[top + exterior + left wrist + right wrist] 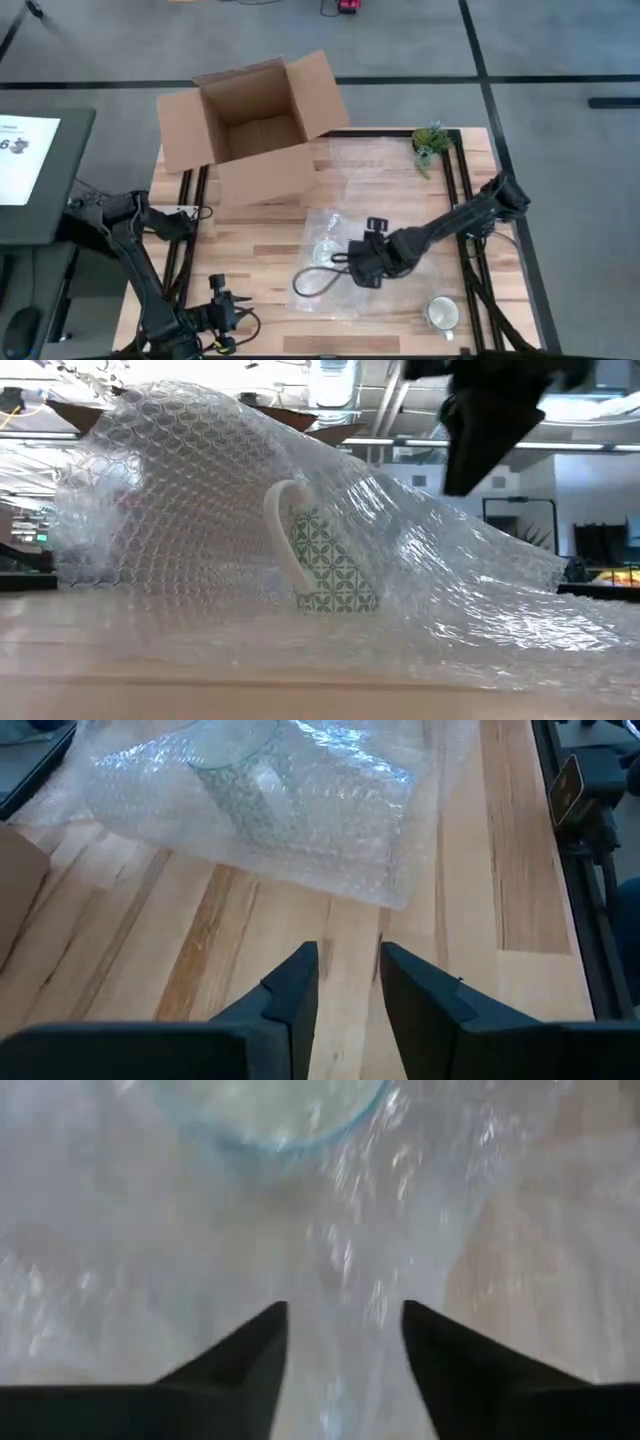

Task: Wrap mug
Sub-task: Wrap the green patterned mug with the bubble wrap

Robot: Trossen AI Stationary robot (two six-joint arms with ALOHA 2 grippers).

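A white mug with a green pattern point(335, 565) stands upright on its base in the middle of the table. A sheet of clear bubble wrap point(345, 215) is draped over it like a tent, and the mug shows through it point(325, 252). My right gripper point(347, 264) hovers open just right of the mug. Its fingers point(345, 1330) point at the wrap near the mug's rim point(270, 1115). In the low view it hangs dark above the wrap's slope point(490, 430). My left gripper point(349, 960) waits open near the front left edge point(232, 312), away from the wrap point(300, 810). My right gripper stands with its open fingers point(250, 1350) over the bubble wrap beside the mug, slanting down from the table's right. I cannot tell whether the fingertips touch the wrap.
An open cardboard box point(250, 125) stands at the far left of the table. A small green plant point(430, 143) sits at the far right corner. A second, plain mug point(442, 313) stands near the front right. Bare wood point(250, 950) lies between my left gripper and the wrap.
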